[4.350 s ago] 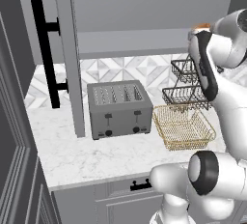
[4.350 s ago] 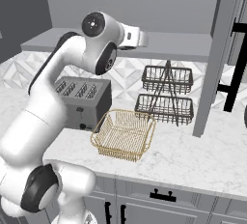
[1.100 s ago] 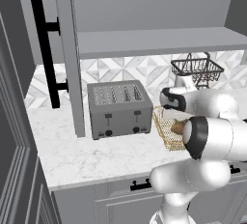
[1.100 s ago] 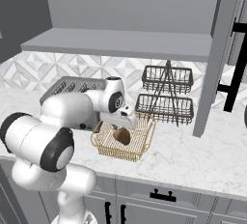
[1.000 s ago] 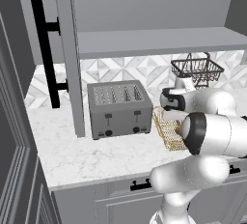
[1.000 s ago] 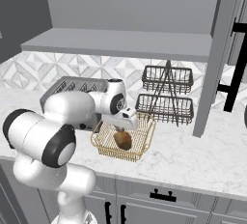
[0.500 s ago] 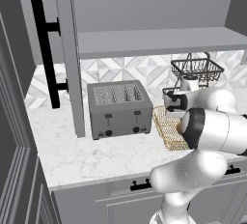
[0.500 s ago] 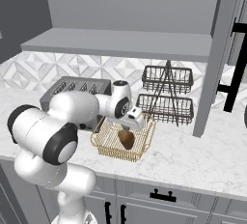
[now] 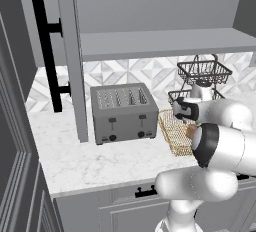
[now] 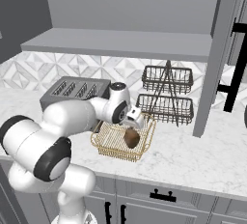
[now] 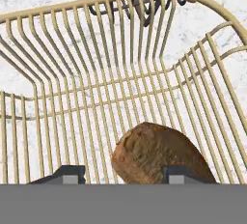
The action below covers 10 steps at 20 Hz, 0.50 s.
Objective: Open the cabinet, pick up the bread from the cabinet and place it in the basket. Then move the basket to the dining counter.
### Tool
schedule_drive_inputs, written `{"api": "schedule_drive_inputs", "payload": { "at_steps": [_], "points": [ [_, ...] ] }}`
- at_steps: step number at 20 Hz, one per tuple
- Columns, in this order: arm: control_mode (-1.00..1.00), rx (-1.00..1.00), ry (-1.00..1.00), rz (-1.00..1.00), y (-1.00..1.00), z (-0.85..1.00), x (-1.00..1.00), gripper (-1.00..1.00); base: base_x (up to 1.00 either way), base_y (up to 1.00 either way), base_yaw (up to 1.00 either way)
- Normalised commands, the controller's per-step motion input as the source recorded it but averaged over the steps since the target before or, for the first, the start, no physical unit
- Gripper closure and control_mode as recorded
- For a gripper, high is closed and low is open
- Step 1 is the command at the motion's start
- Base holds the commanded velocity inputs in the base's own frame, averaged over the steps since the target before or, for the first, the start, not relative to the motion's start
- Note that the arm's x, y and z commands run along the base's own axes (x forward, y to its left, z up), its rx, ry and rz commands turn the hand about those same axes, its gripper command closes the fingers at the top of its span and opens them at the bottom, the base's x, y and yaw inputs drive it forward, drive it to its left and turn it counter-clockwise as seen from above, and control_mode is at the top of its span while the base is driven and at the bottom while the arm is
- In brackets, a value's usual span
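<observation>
Above the grey shelf in the left base view, the cabinet [image 9: 70, 56] is standing with its door swung wide, so opening looks finished. The basket [image 9: 176, 131] is sitting on the worktop just beside the toaster [image 9: 123, 112], partly hidden behind the arm.

Over in the right base view, the gripper [image 10: 135, 122] is hanging just above the basket's [image 10: 113, 146] near side, and the bread [image 10: 131, 137] is lying inside on the mesh floor. I judge the placing as done or nearly so; carrying the basket to the dining counter is what is remaining.

Close up in the hand view, the bread [image 11: 161, 153] is resting on the basket's [image 11: 72, 97] wires, its long axis running slantwise from lower right toward upper left, blunt end pointing left. The fingertips [image 11: 179, 174] are sitting apart; one is overlapping the loaf while the other is clear of it, so the hand looks open, not clamped.
</observation>
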Motion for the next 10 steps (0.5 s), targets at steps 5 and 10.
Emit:
{"api": "schedule_drive_inputs", "payload": {
  "at_steps": [5,10],
  "points": [
    [-1.00,-0.03,0.00,-0.02,0.00,0.63,-0.02,-1.00,0.00,0.00,0.00],
    [-1.00,0.00,0.10,-0.16,-0.20,0.42,-0.37,-1.00,0.00,0.00,0.00]
  ]
}}
